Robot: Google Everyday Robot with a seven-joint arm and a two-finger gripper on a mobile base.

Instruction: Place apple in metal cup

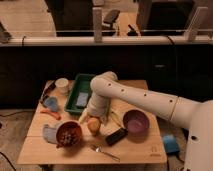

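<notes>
The apple (93, 125), small, round and yellowish-orange, is at the front middle of the wooden table (137, 156), right of a reddish-brown bowl (69, 133). My gripper (95, 118) hangs at the end of the white arm (135, 97), directly over the apple; I cannot tell whether it is touching its top or how far above it is. I cannot tell whether the apple rests on the table or is held. The metal cup does not show in this view; it may be behind the arm.
A purple bowl (136, 121) and a black flat object (116, 136) lie right of the apple. A fork (105, 152) is near the front edge. A green tray (76, 89), a white paper cup (62, 85), a blue dish (51, 103) and an orange carrot-like thing (51, 114) are at the left.
</notes>
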